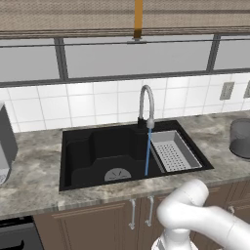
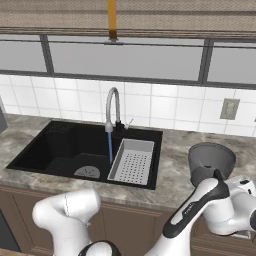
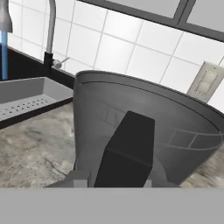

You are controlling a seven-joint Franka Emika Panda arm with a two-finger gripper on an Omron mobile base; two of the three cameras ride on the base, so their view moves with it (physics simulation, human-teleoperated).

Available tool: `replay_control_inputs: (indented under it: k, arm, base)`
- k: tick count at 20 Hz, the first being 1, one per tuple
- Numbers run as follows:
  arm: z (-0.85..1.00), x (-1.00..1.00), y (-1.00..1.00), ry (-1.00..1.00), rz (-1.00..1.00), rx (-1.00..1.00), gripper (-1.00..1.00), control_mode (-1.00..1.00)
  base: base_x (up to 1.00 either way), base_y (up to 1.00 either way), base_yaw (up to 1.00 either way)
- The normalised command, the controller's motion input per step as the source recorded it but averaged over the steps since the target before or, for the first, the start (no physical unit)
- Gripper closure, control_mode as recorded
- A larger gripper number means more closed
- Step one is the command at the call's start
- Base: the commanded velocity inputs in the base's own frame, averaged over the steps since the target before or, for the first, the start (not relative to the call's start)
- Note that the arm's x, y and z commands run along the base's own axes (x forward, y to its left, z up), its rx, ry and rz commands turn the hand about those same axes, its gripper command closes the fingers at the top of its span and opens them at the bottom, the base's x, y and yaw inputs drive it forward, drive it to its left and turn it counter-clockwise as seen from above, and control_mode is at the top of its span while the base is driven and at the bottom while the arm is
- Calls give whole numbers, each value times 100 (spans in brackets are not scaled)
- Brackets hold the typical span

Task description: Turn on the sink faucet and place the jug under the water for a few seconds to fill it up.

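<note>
The sink faucet point(image 1: 145, 100) point(image 2: 114, 102) arches over the black sink point(image 1: 93, 146) point(image 2: 55, 145), and a thin blue stream of water point(image 1: 148, 151) point(image 2: 110, 147) falls from its spout into the basin. The dark grey jug point(image 1: 240, 138) point(image 2: 211, 157) point(image 3: 183, 127) stands upright on the counter to the right of the sink, away from the stream. My gripper point(image 2: 216, 175) point(image 3: 116, 181) is right at the jug's near side. The jug's black handle point(image 3: 127, 148) runs down between my fingers. Whether the fingers press on the handle is hidden.
A grey perforated tray point(image 1: 173, 150) point(image 2: 132, 160) point(image 3: 26, 96) fills the sink's right part, between the stream and the jug. A wall outlet point(image 2: 229, 108) point(image 3: 205, 83) sits on the tiles behind the jug. A grey appliance point(image 1: 6, 141) stands at the counter's far left.
</note>
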Motion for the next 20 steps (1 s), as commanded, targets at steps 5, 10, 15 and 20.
replay_control_inputs:
  k: [5,10,15,20]
  arm:
    - [40,-31,26,-7,14,0,100,-100]
    - [13,-18,45,-1,19,0,100,-100]
    - [0,-4,66,1,21,0,100,-100]
    - [1,0,77,5,21,0,100,-100]
  base:
    - [0,0,0]
    - [0,0,0]
    - [0,0,0]
    - [0,0,0]
